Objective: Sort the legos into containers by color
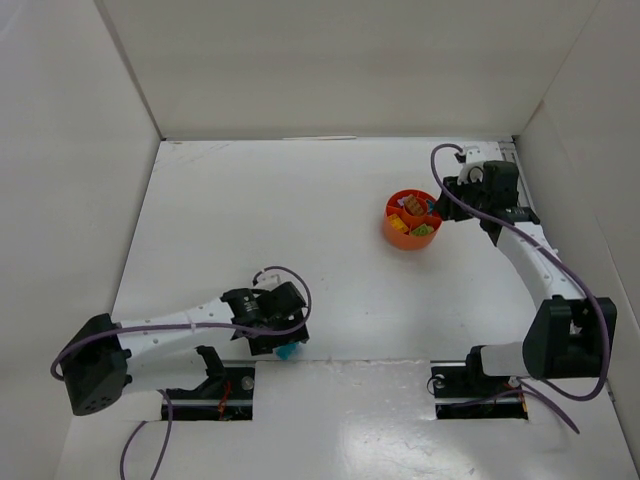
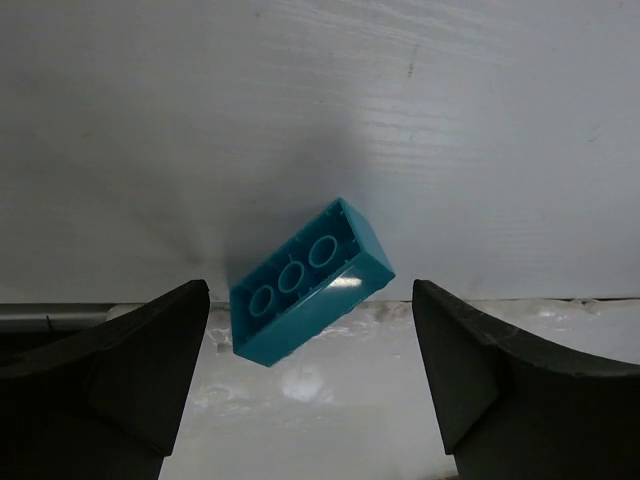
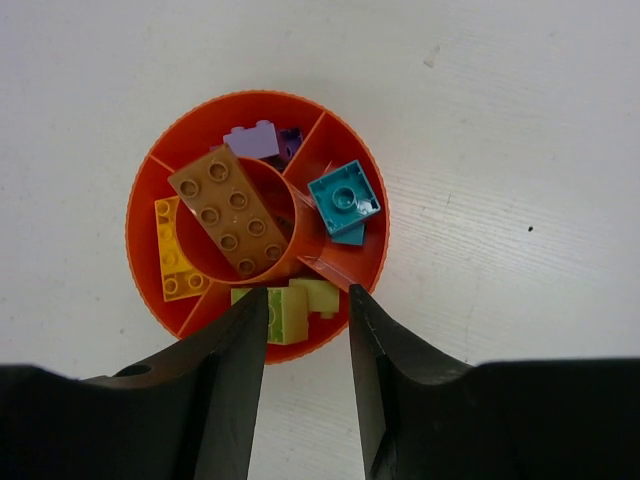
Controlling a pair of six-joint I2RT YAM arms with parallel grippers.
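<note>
The teal brick (image 2: 305, 285) lies tilted on the white worktop (image 2: 320, 120) near its front edge, glossy hard plastic with its hollow tubes showing. We see the left gripper (image 2: 310, 292) straddling it, jaws wide apart and touching nothing, set, we judge, to close on it. Well apart, the ridged orange bowl (image 3: 140, 215) holds bricks (image 3: 344, 198) by colour in wedge compartments. The right gripper (image 3: 308, 305) hovers at its rim, jaws narrowly parted, empty.

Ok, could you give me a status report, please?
Left hand open, straddling teal brick. Right hand open over bowl rim. Nothing in the way.
</note>
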